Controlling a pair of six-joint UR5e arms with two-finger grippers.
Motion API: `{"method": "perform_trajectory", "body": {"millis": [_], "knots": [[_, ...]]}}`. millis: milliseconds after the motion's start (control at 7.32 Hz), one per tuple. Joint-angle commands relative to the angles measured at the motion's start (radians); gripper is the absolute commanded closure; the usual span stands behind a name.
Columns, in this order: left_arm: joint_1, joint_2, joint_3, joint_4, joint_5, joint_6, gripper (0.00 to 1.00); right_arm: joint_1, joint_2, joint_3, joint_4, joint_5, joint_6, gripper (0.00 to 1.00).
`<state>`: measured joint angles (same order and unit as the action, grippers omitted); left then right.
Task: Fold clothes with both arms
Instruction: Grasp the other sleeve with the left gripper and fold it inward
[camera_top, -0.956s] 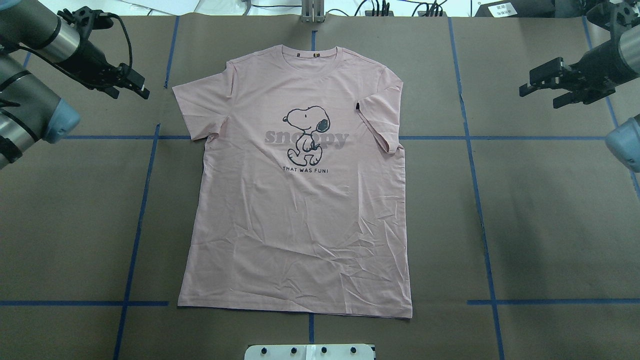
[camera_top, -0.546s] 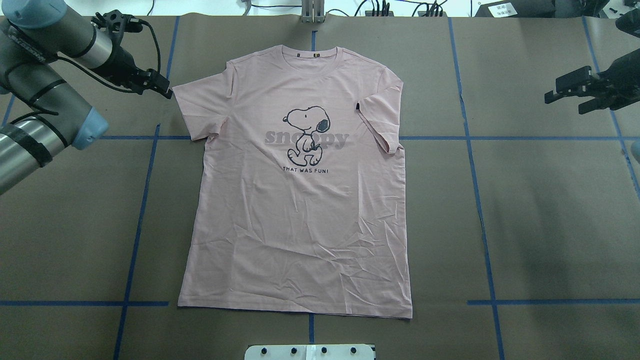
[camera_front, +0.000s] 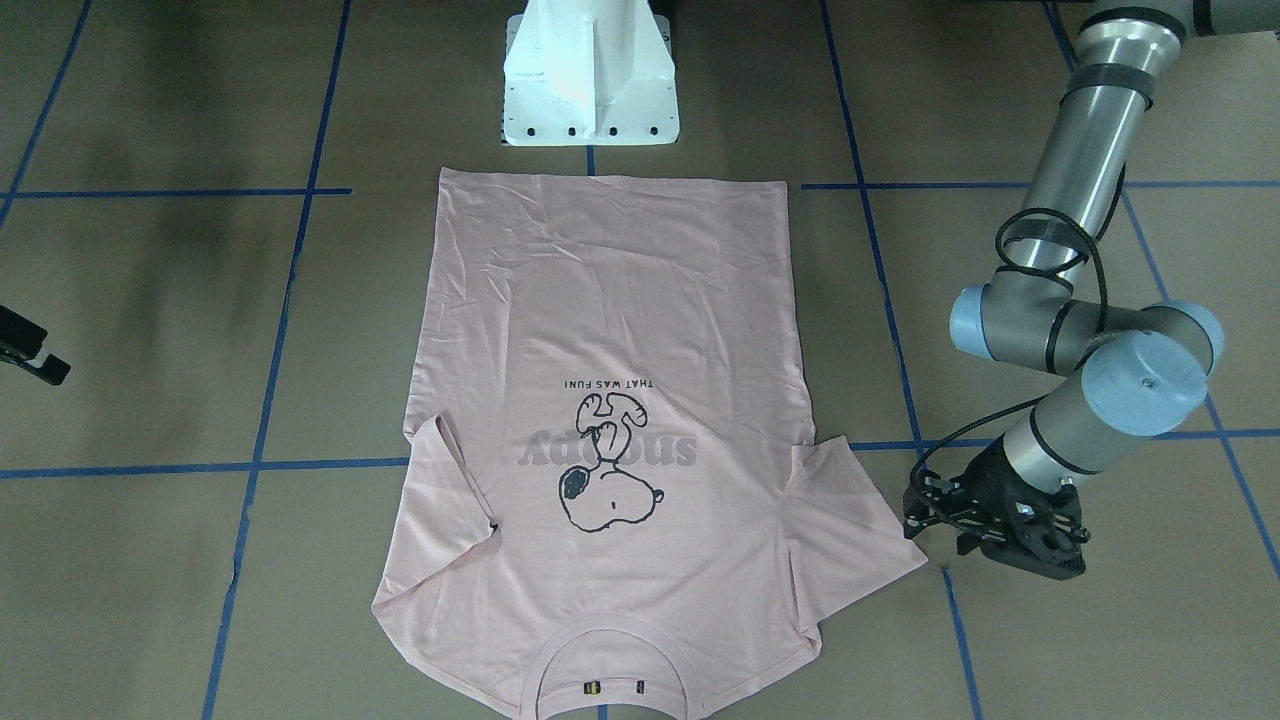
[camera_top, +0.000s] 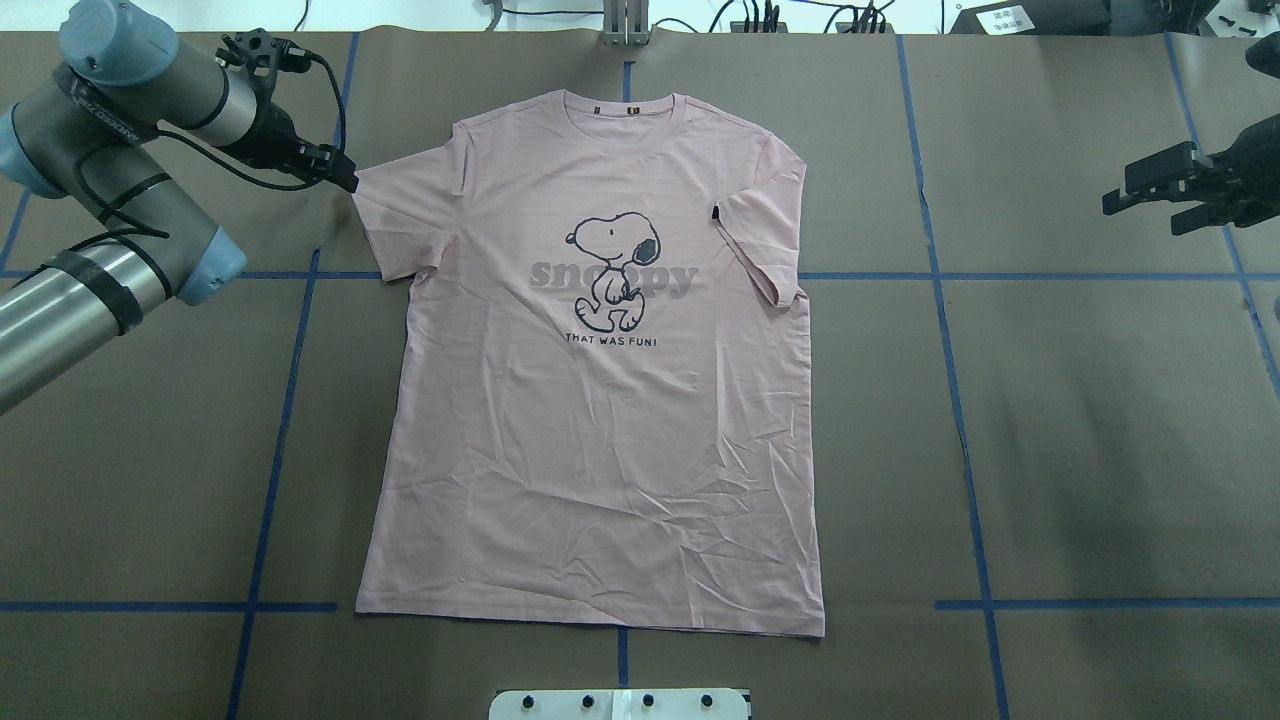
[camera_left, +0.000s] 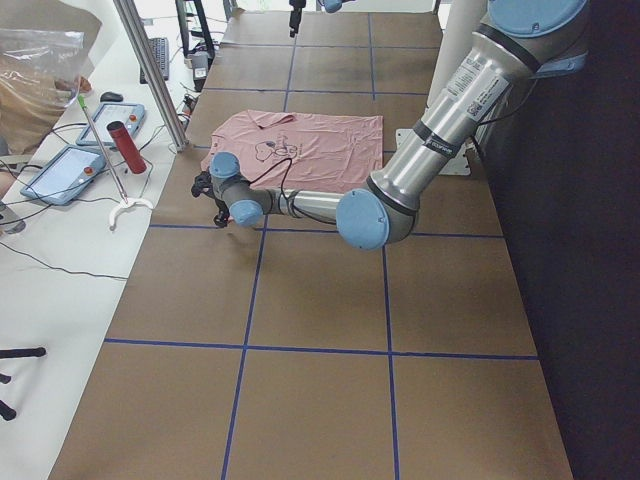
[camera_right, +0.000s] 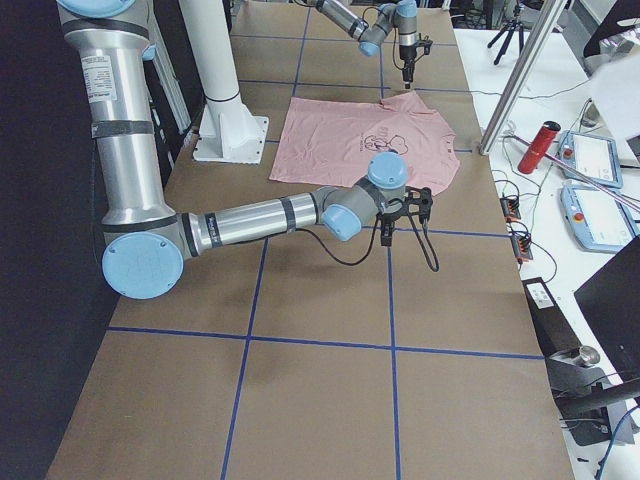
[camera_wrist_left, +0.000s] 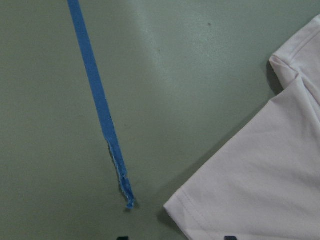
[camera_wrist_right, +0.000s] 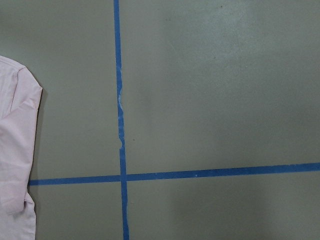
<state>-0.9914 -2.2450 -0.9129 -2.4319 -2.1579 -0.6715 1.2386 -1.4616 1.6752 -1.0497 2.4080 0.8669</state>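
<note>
Just ahead of left gripper (camera_top: 348, 181), fingers parted: pink Snoopy T-shirt (camera_top: 600, 450) sleeve corner, unclamped. Right gripper (camera_top: 1135, 208) fingers apart, well off shirt.

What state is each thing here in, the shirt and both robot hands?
Pale pink Snoopy-print fabric T-shirt: flat, print up, unfolded.
Its sleeve on the robot's left: spread out.
Its sleeve on the robot's right: folded over the body.
Left black hand: open, at the spread sleeve's corner.
Right black hand: open, off the shirt.
</note>
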Motion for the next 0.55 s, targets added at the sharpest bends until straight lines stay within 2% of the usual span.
{"method": "perform_trajectory", "body": {"millis": [0, 410], "knots": [[0.002, -0.022, 0.061, -0.042, 0.013, 0.0, 0.36, -0.002, -0.006, 0.003, -0.001, -0.001, 0.0, 0.0], [0.008, -0.033, 0.066, -0.042, 0.013, 0.0, 0.41, -0.002, -0.005, 0.006, -0.001, 0.0, -0.006, 0.0]]}}
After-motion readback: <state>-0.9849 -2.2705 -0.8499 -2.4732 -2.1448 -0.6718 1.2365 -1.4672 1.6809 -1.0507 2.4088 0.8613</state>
